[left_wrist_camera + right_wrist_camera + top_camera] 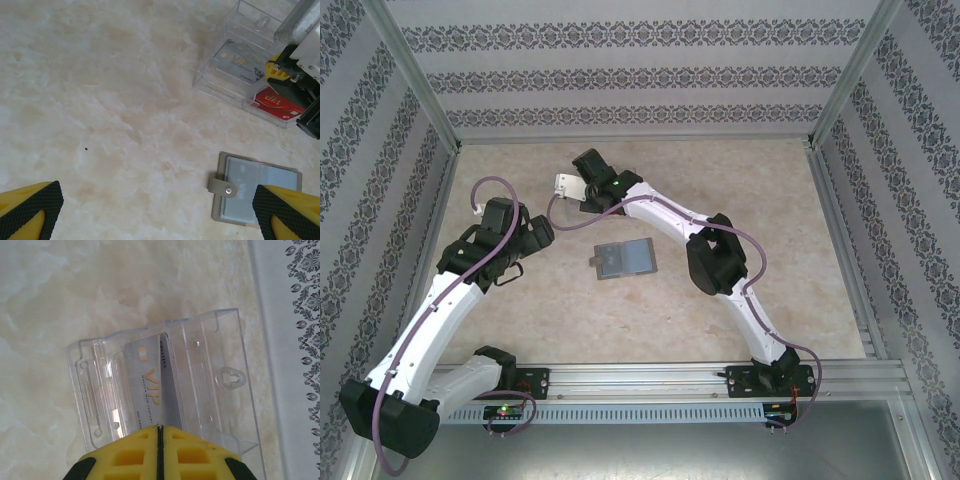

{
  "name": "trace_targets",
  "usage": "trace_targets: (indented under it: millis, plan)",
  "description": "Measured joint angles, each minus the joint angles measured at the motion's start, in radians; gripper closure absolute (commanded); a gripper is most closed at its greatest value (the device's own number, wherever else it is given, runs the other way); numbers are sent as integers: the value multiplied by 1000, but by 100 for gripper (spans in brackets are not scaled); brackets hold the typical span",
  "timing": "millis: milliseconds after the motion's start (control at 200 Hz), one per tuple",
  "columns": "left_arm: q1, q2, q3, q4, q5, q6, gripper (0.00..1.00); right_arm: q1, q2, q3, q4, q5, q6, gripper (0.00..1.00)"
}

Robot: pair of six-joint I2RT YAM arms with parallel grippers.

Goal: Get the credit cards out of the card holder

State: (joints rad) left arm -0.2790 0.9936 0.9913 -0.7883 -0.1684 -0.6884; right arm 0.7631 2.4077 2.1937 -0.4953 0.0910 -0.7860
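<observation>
Right hand (159, 429) — closed over grey card (150, 377)

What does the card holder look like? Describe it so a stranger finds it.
Start at the marble-look table; near its middle lies the card holder. Unlike the clear plastic tray farther back, it is flat, grey-brown, with blue-grey slots and a snap tab.

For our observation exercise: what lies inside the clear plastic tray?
A silver-grey plastic card with gold VIP print and a red VIP card lie in the tray. More grey cards stick out from beneath the silver-grey one.
</observation>
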Motion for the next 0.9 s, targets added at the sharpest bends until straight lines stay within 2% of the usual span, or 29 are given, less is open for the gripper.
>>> trace_targets:
  millis: [340, 899]
  plan:
    - [0, 0, 0, -9, 3, 0, 0, -2, 2, 0, 10, -2, -52, 100]
    - [6, 0, 0, -9, 8, 0, 0, -2, 25, -14, 11, -10, -49, 100]
